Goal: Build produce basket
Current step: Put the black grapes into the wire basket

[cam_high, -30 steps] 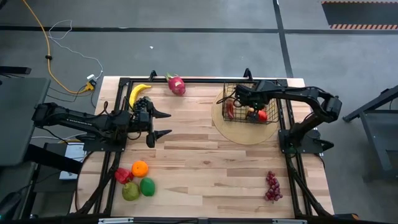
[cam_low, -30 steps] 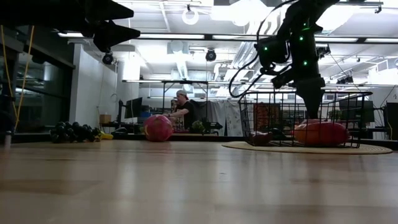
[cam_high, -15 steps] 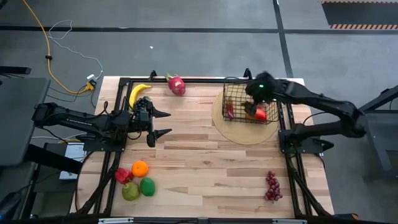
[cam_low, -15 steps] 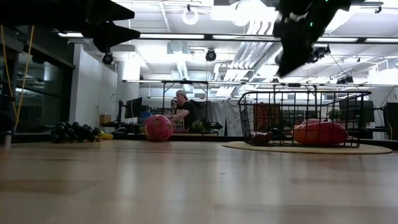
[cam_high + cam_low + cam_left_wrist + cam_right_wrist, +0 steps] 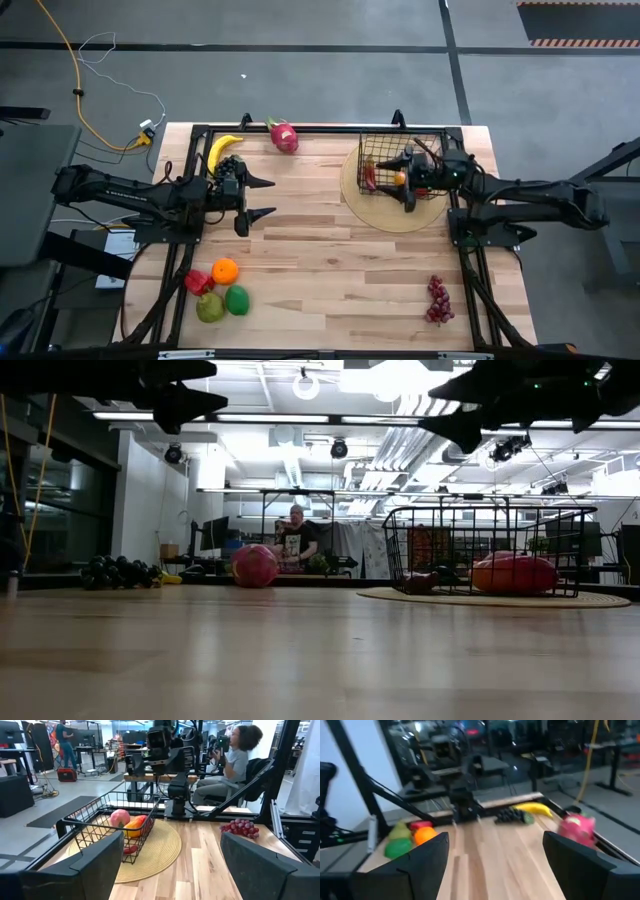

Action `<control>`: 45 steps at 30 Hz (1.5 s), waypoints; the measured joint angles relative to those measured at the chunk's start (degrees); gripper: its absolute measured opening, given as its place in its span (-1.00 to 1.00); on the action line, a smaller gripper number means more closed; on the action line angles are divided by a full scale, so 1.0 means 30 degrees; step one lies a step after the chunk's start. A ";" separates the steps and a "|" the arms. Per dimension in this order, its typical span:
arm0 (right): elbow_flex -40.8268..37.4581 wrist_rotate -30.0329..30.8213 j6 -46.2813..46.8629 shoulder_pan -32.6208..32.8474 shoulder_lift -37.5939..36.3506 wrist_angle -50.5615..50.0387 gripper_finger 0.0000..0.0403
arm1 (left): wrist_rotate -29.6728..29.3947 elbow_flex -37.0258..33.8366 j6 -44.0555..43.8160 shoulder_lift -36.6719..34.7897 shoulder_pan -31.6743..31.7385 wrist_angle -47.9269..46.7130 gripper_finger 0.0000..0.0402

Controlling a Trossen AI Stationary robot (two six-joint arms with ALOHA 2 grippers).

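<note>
On the table [image 5: 330,270], the basket [image 5: 400,165] holds some produce [image 5: 400,179].

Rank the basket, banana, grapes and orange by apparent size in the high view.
1. basket
2. banana
3. grapes, close to the banana in length, so that order is unsure
4. orange

Bare table [image 5: 330,270] lies between the 2 arms; the right gripper [image 5: 408,182] blocks the basket [image 5: 383,148] top.

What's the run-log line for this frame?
basket: on mat, some produce inside | right end effector: open, empty, over basket | left end effector: open, idle
</note>
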 joint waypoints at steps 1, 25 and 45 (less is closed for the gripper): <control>-0.0093 0.0000 0.0009 0.0164 0.0000 0.0219 0.55 | 0.0000 0.0000 -0.0001 0.0000 0.0000 0.0000 0.59; -0.0114 0.0825 0.1710 0.2403 0.0015 0.0335 0.55 | -0.0015 0.0000 -0.0291 0.0000 0.0000 -0.0029 0.59; -0.0085 0.1793 0.1640 0.2395 0.0042 -0.0972 0.55 | -0.7935 0.1387 -0.3049 0.0998 0.0664 -0.3889 0.59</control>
